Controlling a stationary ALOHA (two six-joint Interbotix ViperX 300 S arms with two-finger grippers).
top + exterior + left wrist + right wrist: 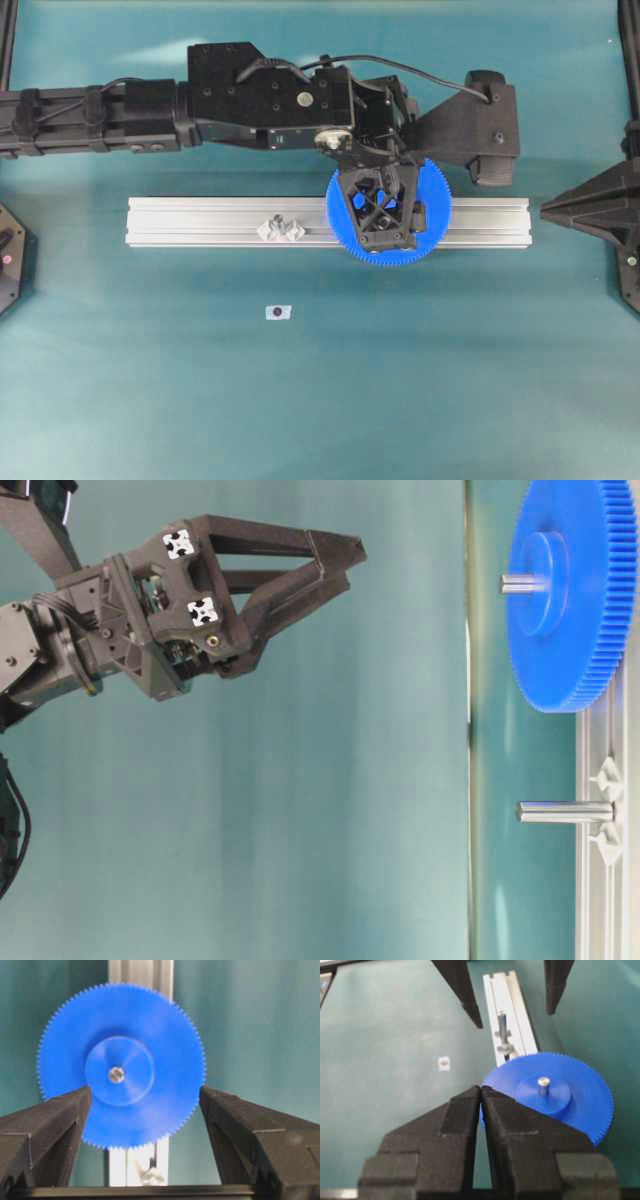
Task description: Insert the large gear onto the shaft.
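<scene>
The large gear (pixel 440 225), bright blue with fine teeth, lies flat on the aluminium rail (pixel 200 222). A silvery shaft (pixel 543 1085) pokes up through its hub (pixel 116 1075). A second, bare shaft (pixel 502 1025) stands further along the rail between two small translucent brackets (pixel 281 229). My left gripper (pixel 145 1094) hangs open well above the gear (pixel 560 590), touching nothing. In the table-level view this gripper (pixel 352 565) is far from the disc. My right gripper (pixel 480 1089) is shut and empty, well away from the gear.
A small white tag (pixel 279 312) with a dark dot lies on the teal table in front of the rail. The right arm (pixel 600 205) sits at the right edge, off the rail's end. The left arm (pixel 120 115) stretches in from the left behind the rail.
</scene>
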